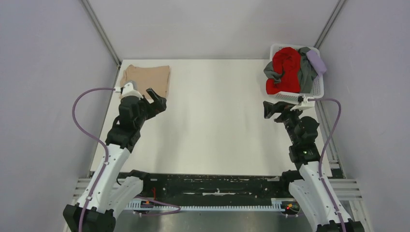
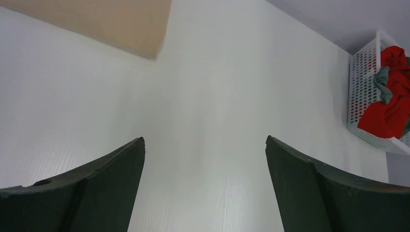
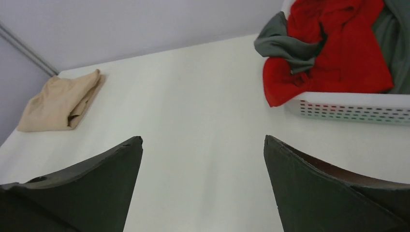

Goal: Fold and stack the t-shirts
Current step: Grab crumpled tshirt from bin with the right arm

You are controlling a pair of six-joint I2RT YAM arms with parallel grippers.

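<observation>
From the top camera I see the desk with a beige t-shirt lying folded flat at the far left corner. A white basket stands at the far right corner. In the basket a red t-shirt is heaped in the middle, with grey cloth on both sides of it and a lavender piece on the far right rim. The lavender piece I find only in this view; neither wrist camera shows it. The left gripper hovers just beside the near right corner of the beige shirt, its fingers spread apart and holding nothing. Its own camera shows only bare desk between the two fingers, one corner of the beige shirt at the upper edge, and the basket far away on the right. The right gripper is near the front wall of the basket, on its left side, also spread wide and empty. Its wrist camera gives me what the top camera does not: the red shirt and a grey sleeve hang over the left rim of the basket, and the beige shirt shows layers along its folded edge. I cannot tell from any view how many shirts are in the basket.
</observation>
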